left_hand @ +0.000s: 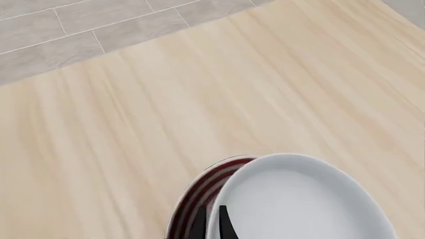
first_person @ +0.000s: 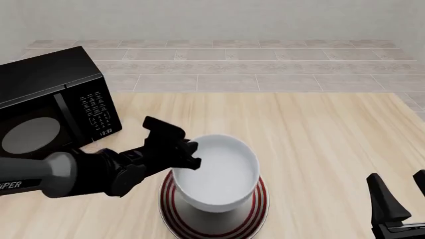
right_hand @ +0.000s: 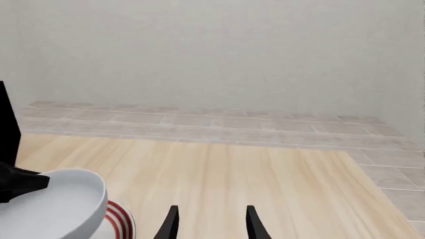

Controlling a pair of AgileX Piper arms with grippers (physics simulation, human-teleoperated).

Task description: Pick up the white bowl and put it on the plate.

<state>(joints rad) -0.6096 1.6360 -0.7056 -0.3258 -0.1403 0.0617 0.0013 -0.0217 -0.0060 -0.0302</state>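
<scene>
The dark left gripper [first_person: 191, 153], at the end of its grey arm, is clamped on the glossy white round bowl's [first_person: 222, 172] rim; the black right gripper [right_hand: 210, 221], fingers parted, sits near the table's right front corner.

The white bowl [first_person: 222, 174] hides most of the plate [first_person: 256, 209].

A black microwave [first_person: 53, 102] stands on the wooden table [first_person: 319, 144].

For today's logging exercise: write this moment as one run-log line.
left gripper: shut on white bowl rim | bowl: over plate | right gripper: open, idle
</scene>
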